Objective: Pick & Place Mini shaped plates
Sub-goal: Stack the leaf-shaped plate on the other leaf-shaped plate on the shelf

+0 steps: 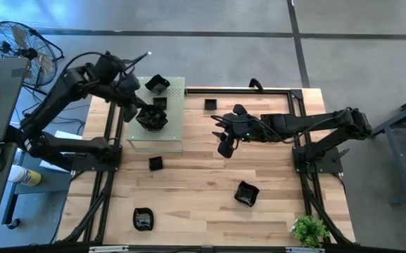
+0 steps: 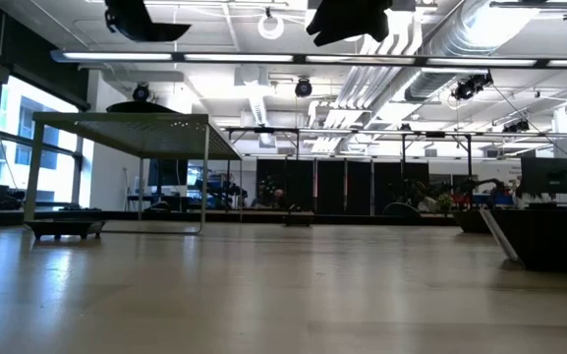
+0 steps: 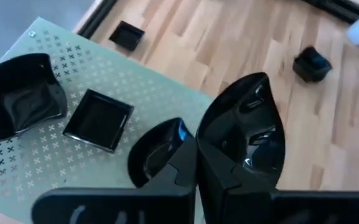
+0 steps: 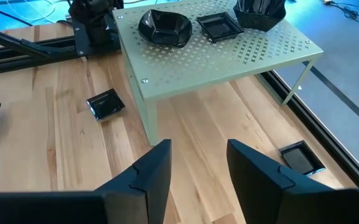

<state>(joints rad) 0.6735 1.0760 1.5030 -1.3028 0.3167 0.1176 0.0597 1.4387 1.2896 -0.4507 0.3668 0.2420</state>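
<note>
The mini shaped plates are glossy black dishes. On the pale green perforated board [image 1: 167, 133] rest a wavy dish [image 1: 157, 84], a tiny square [image 3: 98, 119] and a round bowl [image 4: 163, 28]. On the wooden table lie two tiny squares [image 1: 210, 104] [image 1: 155, 163], a folded-looking dish [image 1: 246, 193] and a leaf-rimmed dish [image 1: 143, 218]. My left gripper [image 3: 196, 146] hangs over the board's near part, shut on a leaf-shaped dish [image 3: 247, 124]. My right gripper [image 1: 225, 146] hovers open above the table's middle, touching nothing. My left gripper pinches the leaf-shaped dish by its side rim [image 3: 205, 134], one finger [image 3: 223, 177] inside the hollow and one outside. The fingers come from above, pointing down. The dish is lifted clear above the board, beside the round bowl [image 3: 157, 152] that rests there.
The board stands on thin legs at the table's far left, with room beneath it. Black rails [image 1: 308, 176] frame the table. A small green plant [image 1: 309, 230] sits at the near right corner. Bare wood lies between the two near dishes.
</note>
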